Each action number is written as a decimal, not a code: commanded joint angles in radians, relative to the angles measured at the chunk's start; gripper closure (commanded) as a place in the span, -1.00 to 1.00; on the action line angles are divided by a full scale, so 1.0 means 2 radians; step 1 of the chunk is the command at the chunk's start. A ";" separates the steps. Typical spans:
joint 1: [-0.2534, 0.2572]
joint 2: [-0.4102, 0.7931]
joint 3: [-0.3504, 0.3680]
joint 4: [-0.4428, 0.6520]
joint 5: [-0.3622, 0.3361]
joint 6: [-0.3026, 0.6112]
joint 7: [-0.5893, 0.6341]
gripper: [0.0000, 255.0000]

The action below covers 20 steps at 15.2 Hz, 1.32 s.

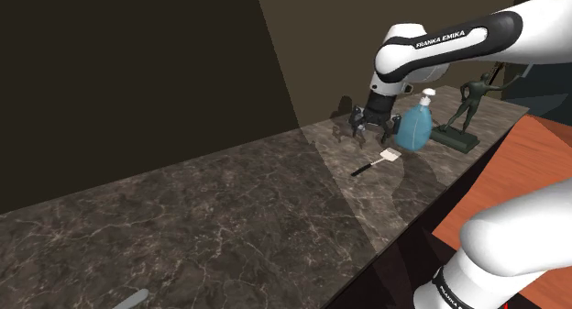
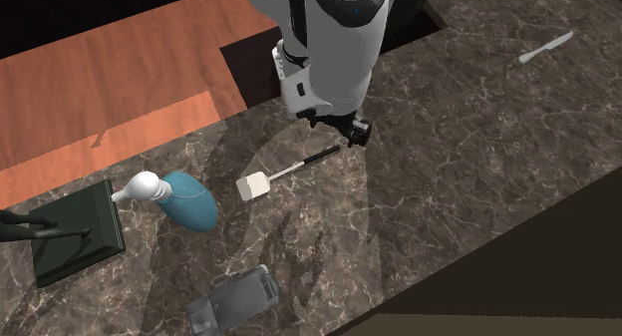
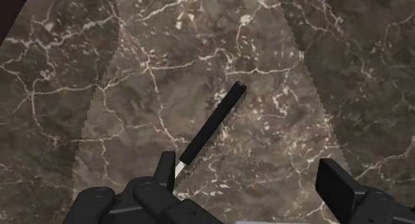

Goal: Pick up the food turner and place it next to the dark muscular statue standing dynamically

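In the second exterior view the dark statue [image 2: 80, 229] stands far left, a blue bottle [image 2: 189, 202] just beside it, then the food turner [image 2: 284, 174] flat on the dark marble counter [image 2: 449, 184]. The gripper [image 2: 351, 132] hovers over its black handle, fingers spread wide, holding nothing; a knife [image 2: 545, 47] lies far right, reddish wood [image 2: 120, 75] beyond the counter

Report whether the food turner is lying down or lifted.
Lying flat on the marble counter; the open gripper hangs above the food turner, fingers apart, not clasping it.
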 commanded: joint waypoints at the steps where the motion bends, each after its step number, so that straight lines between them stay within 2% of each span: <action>1: -0.018 0.026 -0.006 0.002 0.000 0.022 0.036 -1.00; 9: -0.082 0.100 -0.037 -0.008 0.005 0.100 0.165 -1.00; 17: -0.081 0.133 -0.038 -0.033 0.010 0.157 0.165 -1.00; 20: -0.081 0.133 -0.038 -0.033 0.010 0.157 0.165 -1.00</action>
